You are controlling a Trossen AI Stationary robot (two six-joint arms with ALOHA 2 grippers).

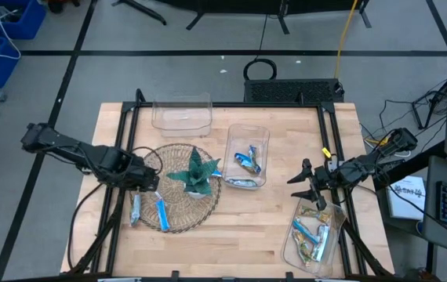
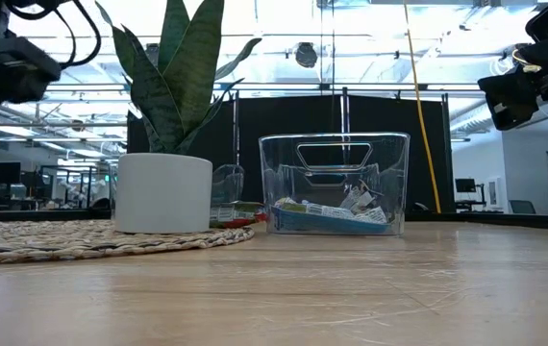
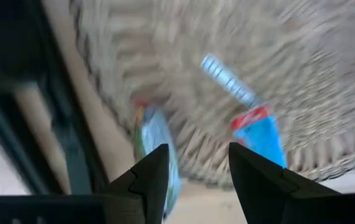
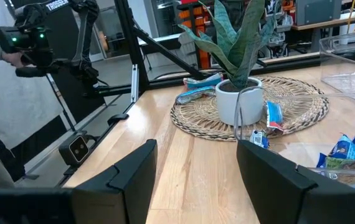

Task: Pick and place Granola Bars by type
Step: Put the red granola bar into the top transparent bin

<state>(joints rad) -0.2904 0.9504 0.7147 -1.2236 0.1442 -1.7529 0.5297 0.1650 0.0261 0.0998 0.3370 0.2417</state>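
Note:
Two blue granola bars lie on the round woven mat (image 1: 178,205), one at its left rim (image 1: 136,208) and one beside it (image 1: 161,212). My left gripper (image 1: 151,184) hovers open just above them. In the left wrist view its fingers (image 3: 199,168) stand over the gap between the rim bar (image 3: 156,140) and the other bar (image 3: 260,134), touching neither. My right gripper (image 1: 300,185) hangs open over the table's right side, above the near right bin (image 1: 314,235), which holds several bars. The middle bin (image 1: 248,157) also holds bars.
A teal plant in a white pot (image 1: 196,174) stands on the mat between the two grippers. An empty clear bin (image 1: 182,112) sits at the far edge. Black frame rails run along the table's left (image 1: 121,157) and right sides. Bare wood lies between mat and right bin.

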